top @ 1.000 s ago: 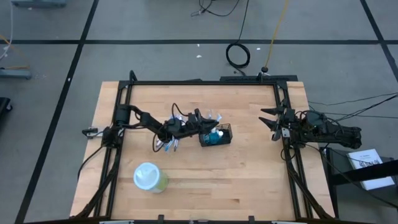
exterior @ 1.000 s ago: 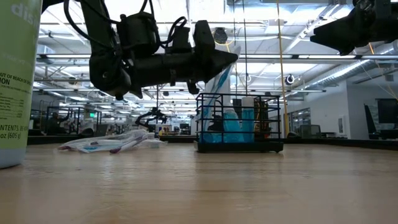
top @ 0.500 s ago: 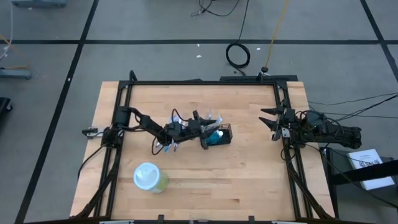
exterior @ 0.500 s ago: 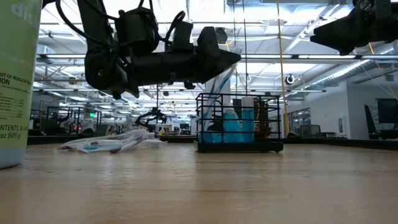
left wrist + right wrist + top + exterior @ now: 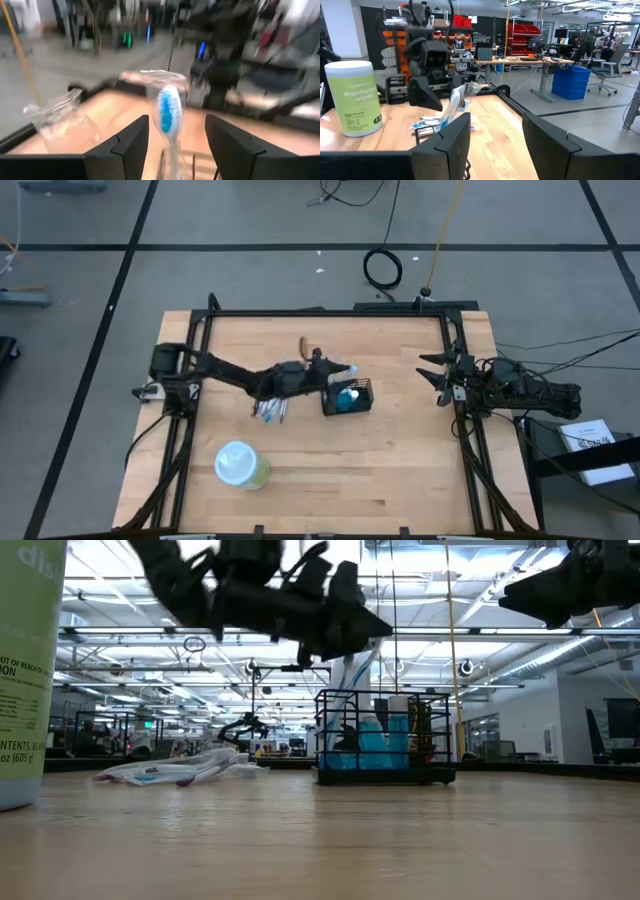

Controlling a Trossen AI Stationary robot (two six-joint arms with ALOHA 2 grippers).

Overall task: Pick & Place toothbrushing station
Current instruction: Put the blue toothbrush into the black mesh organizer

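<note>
— Any writing you can read?

— "Disinfecting wipes" on the round pale-green canister with the whitish lid (image 5: 352, 97).

— Where is the small black wire-mesh caddy (image 5: 347, 397)?

— Mid-table, upright, just beyond and below my left jaws (image 5: 326, 372), holding blue items.

— And your jaws?

— Left parted, empty, framing a plastic-wrapped blue toothbrush (image 5: 168, 111) standing in the caddy. Right jaws (image 5: 428, 373) parted, empty, at the table's right edge.

left wrist view blurred throughout; wrapped toothbrush (image 5: 169, 112) head legible, its lower part smeared. caddy (image 5: 427, 132) mostly hidden behind the right gripper's own fingers (image 5: 445, 145) in right wrist view. wipes canister (image 5: 28, 670) cut off by the left and top edges in low view. caddy contents too small to identify from above.
</note>
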